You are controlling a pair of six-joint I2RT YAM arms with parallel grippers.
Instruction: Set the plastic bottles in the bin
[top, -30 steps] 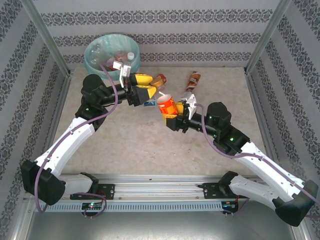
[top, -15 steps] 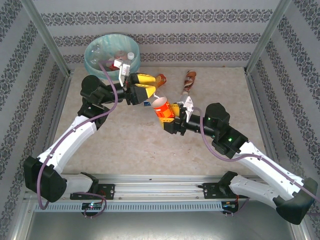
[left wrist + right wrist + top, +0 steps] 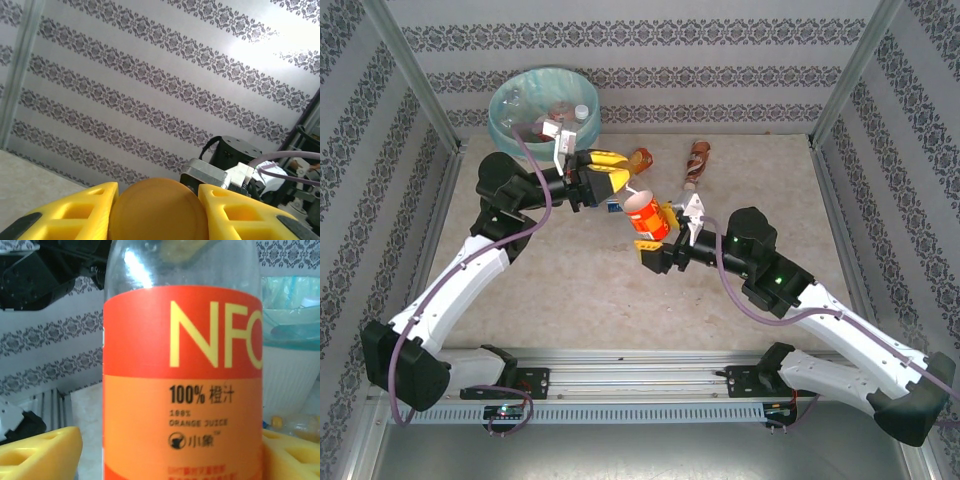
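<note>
We've got the orange juice bottle (image 3: pixel 647 218) up over the bench (image 3: pixel 570 290). Our left end effector (image 3: pixel 618 183) pinches its cap, and the right end effector (image 3: pixel 657 230) is spread around the label. The bin (image 3: pixel 498 100) is near, far-left.

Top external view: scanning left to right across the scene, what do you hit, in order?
bin → left gripper → orange juice bottle → brown bottle lying near the back edge.
</note>
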